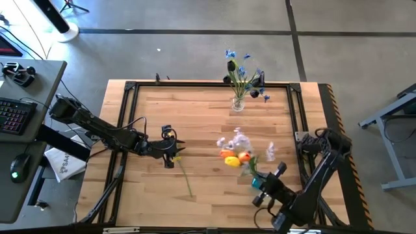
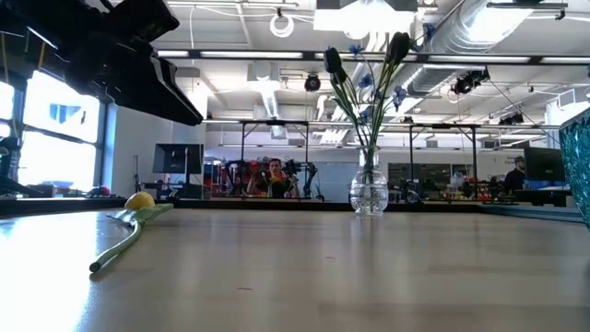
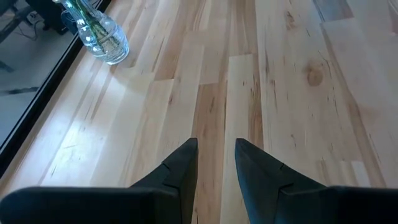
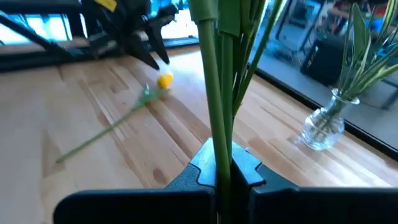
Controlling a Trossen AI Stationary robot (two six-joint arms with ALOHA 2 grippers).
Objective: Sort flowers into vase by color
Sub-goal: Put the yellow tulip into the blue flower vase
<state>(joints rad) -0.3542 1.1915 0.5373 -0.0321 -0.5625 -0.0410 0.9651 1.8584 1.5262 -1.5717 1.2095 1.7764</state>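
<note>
My left gripper (image 1: pixel 170 153) is open and hovers just above the head of a yellow flower (image 1: pixel 175 158), which lies flat on the table with its stem (image 1: pixel 186 182) running toward the near edge. The low view shows this flower (image 2: pixel 138 201) lying there too. My right gripper (image 1: pixel 261 182) is shut on a bunch of flowers with orange, yellow (image 1: pixel 233 158) and pale lilac-white heads (image 1: pixel 240 139). A glass vase (image 1: pixel 238 103) stands near the far edge and holds blue and near-black flowers (image 2: pixel 369 69). My right gripper pinches several green stems (image 4: pixel 217 137) of the bunch between its two fingers (image 4: pixel 245 168), which lie across the stems. The stems run on from the fingers toward the table's middle, where the heads (image 1: pixel 235 156) are. Whether the bunch rests on the table I cannot tell.
A black frame (image 1: pixel 195 84) borders the wooden tabletop. The wood between the lone yellow flower and the vase (image 3: pixel 102 38) is bare. A desk with a keyboard and mouse (image 1: pixel 19 166) stands left of the table. People show far off in the room (image 2: pixel 274 175).
</note>
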